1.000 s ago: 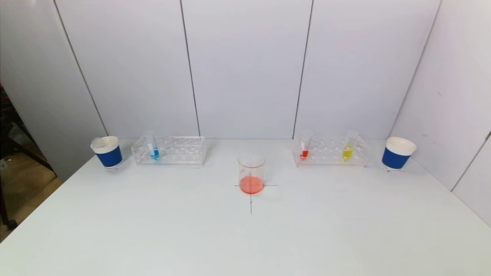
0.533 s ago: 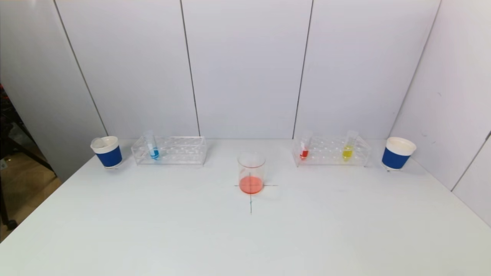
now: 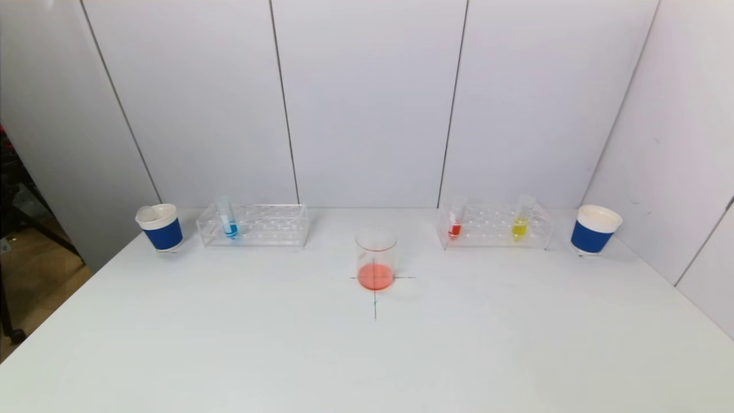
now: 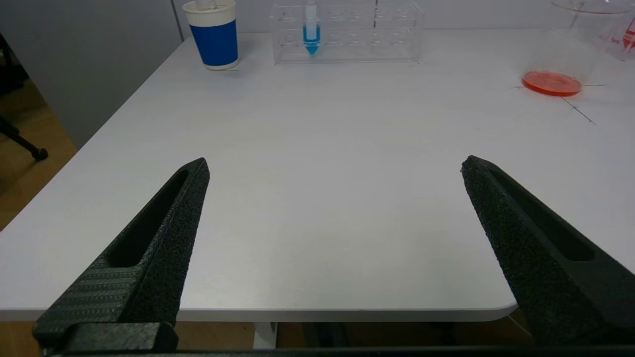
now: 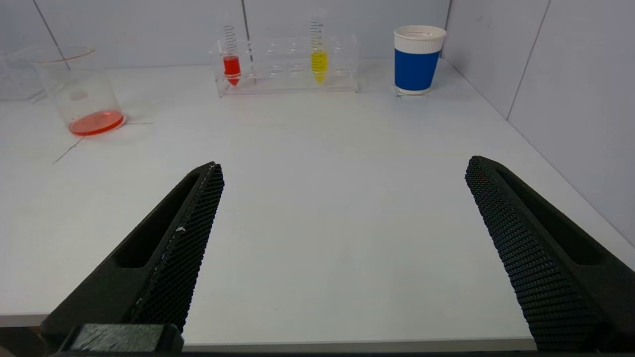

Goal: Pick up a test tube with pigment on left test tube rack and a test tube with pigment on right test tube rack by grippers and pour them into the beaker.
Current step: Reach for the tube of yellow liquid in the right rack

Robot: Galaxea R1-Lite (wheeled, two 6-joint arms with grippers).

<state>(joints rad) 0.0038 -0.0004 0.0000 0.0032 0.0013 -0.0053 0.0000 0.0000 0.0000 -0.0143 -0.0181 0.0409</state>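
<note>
At the table's near edge the left gripper (image 4: 335,166) and the right gripper (image 5: 345,166) are held wide apart, gripping nothing. Farther in, the beaker (image 3: 375,259) with orange liquid is seen mid-table. Beyond, a blue tube (image 3: 227,219) is held upright in the left rack (image 3: 255,225), and a red tube (image 3: 456,221) and a yellow tube (image 3: 520,219) in the right rack (image 3: 494,226).

Blue pigment tube (image 3: 230,228), red tube (image 3: 455,229), yellow tube (image 3: 519,228), orange-red liquid in clear beaker (image 3: 375,258), blue-banded white cups (image 3: 160,228), black grippers (image 4: 332,168)
</note>
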